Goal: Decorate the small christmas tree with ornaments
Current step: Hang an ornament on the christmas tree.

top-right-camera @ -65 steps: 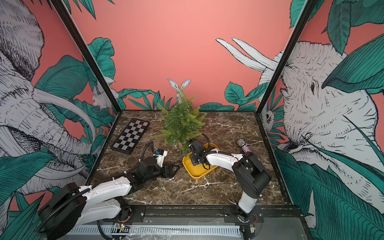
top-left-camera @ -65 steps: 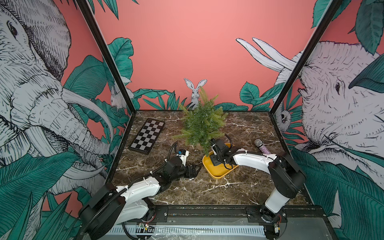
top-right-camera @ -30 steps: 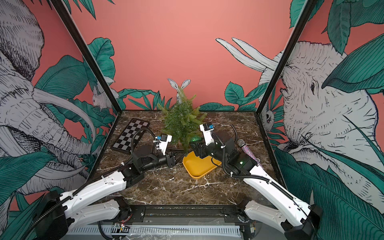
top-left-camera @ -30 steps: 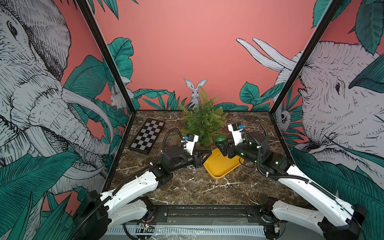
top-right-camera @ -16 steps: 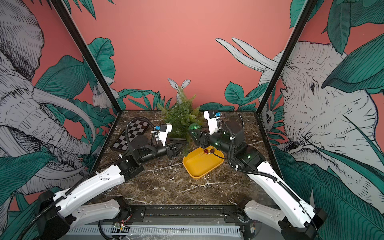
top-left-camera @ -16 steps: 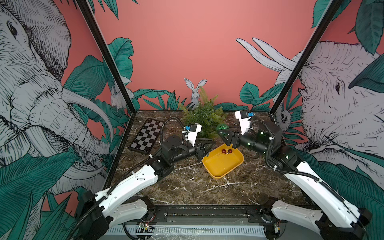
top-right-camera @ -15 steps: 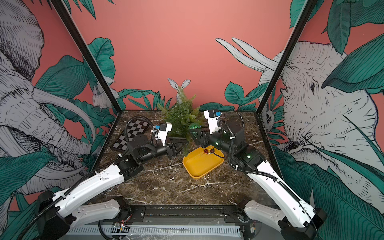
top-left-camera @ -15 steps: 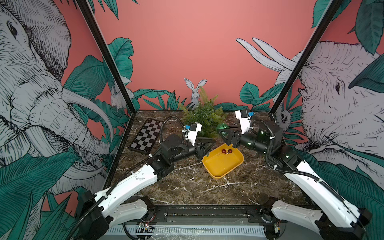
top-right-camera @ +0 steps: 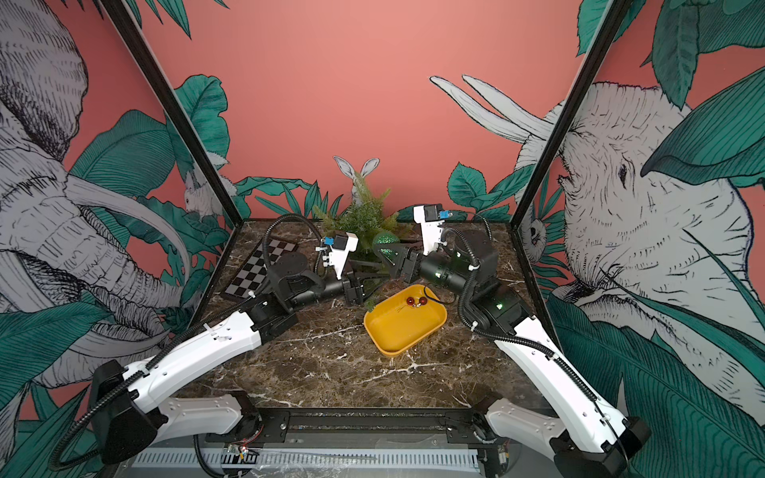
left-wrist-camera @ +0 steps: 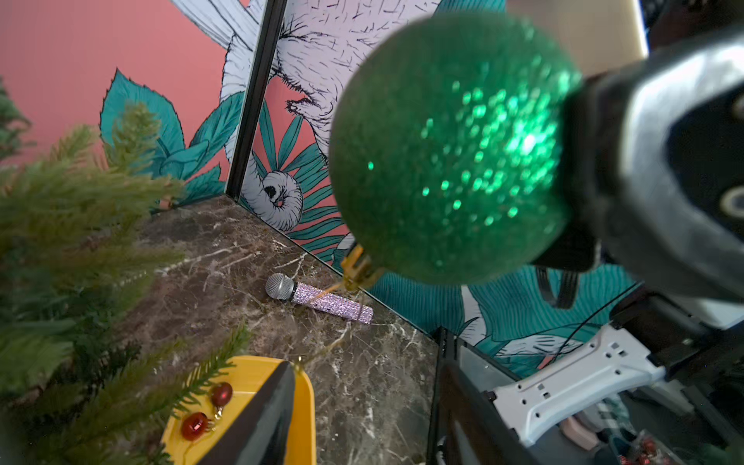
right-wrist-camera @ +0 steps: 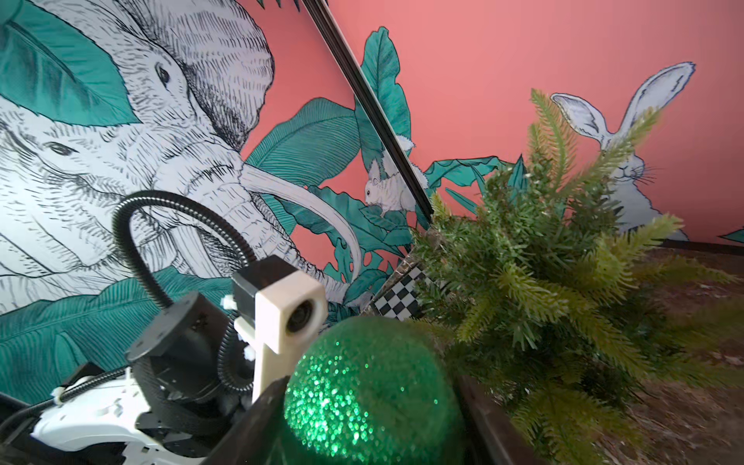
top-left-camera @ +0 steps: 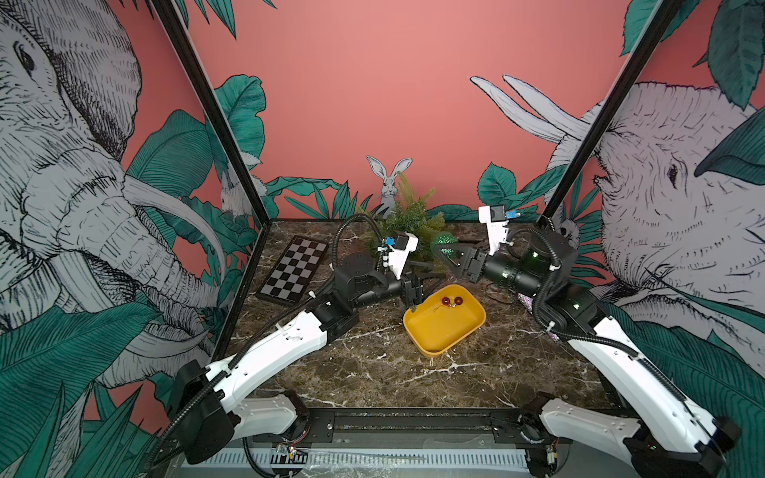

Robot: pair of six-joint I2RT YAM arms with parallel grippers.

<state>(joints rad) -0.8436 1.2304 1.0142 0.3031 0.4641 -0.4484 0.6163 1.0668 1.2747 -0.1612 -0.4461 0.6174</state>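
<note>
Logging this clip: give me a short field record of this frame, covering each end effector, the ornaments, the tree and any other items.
right end effector: shut on the green ball, raised beside the tree; contact with branches unclear
left end effector: open, empty, raised beside the tree near the yellow tray
two red balls: lying in the yellow tray, at its far end
tree: upright at the back of the table; no ornament seen hanging on it
other items: chessboard, microphone, both on the table
</note>
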